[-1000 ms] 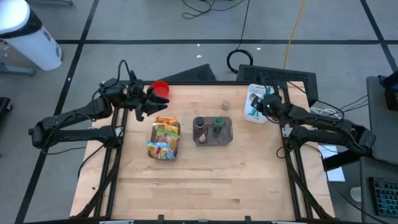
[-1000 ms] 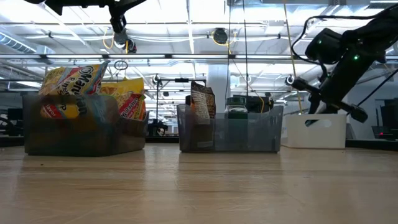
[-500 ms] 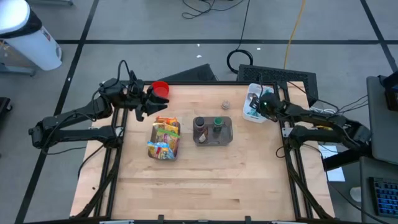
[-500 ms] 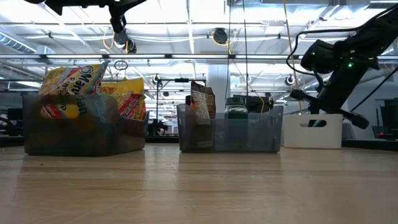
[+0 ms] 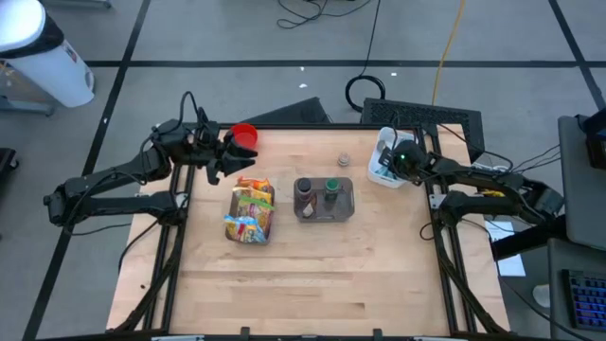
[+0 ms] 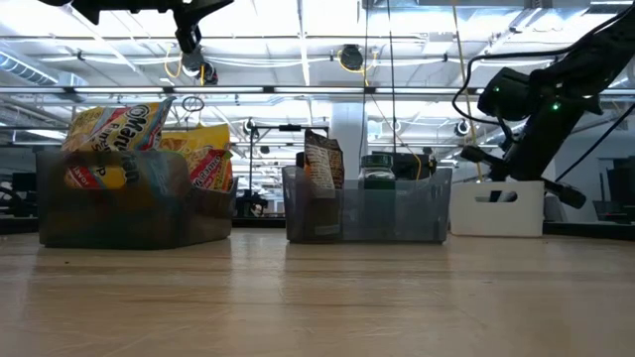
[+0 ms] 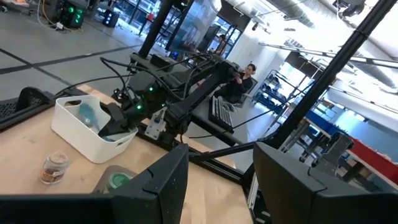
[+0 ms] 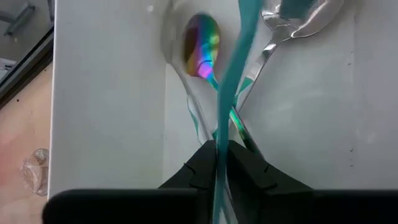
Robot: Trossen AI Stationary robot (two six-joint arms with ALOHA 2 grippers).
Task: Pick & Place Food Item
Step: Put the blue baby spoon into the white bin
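Observation:
At the table's far right, a white bin (image 5: 383, 156) holds utensils: a teal utensil (image 8: 239, 56), an iridescent spoon (image 8: 202, 40) and a silver spoon (image 8: 298, 18). My right gripper (image 8: 221, 149) slants down into the bin, shut on the teal utensil. At the far left my left gripper (image 5: 220, 156) hangs open and level above the table beside a red cup (image 5: 244, 138), with nothing between its fingers (image 7: 165, 180). A bin of snack bags (image 5: 251, 213) and a clear bin of jars (image 5: 324, 199) stand mid-table. A small jar (image 5: 345, 160) stands behind them. My right gripper pinches the teal utensil's thin handle (image 8: 219, 158) between its two fingers, which lie on either side of it. The fingers slant down into the bin from the table's right side. The handle runs on away from the fingers over the other utensils in the bin.
The dark arm frames run along both side edges of the table. The near half of the wooden table (image 5: 312, 284) holds nothing. Beyond the far edge lie cables and a black mat (image 5: 426, 116). A person sits at a desk (image 7: 239, 78) far behind.
My right gripper has sunk lower into the white bin, tipping further downward.

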